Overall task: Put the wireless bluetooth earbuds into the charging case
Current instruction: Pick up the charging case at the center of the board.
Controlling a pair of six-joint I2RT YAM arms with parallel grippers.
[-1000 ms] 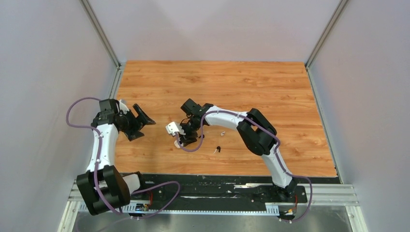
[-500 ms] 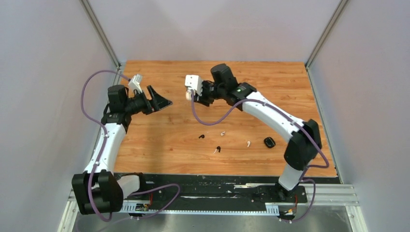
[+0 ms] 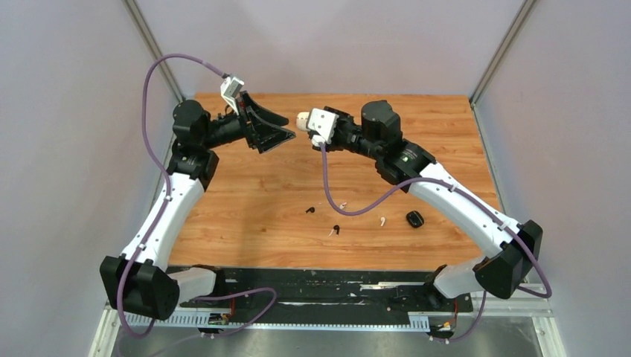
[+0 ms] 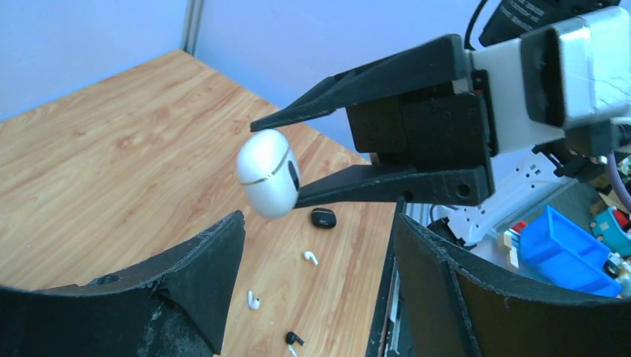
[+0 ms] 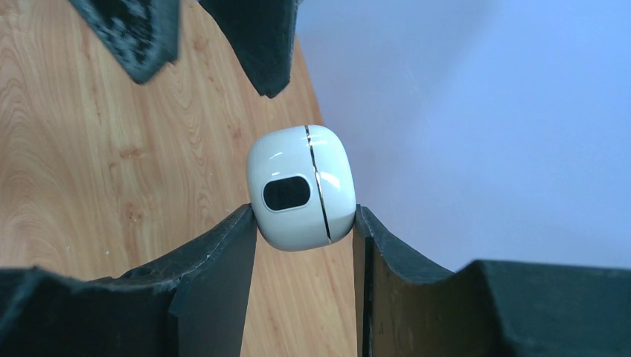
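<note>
High over the far side of the table [image 3: 253,193], the right gripper [image 5: 305,223] pinches the white charging case [image 5: 301,186] at its tips. The left gripper [image 3: 271,128] faces it, fingers wide apart and holding nothing. Down on the wood lie the tiny earbuds [image 3: 310,210], near a black case [image 3: 414,219].

White arm links [image 3: 165,216], black joints [image 3: 190,119], looping purple cables [image 3: 145,97].

The charging case [image 5: 298,186] is glossy plastic, the right pincer [image 5: 305,223] rough matt black, the table [image 3: 260,186] wood-grain.
</note>
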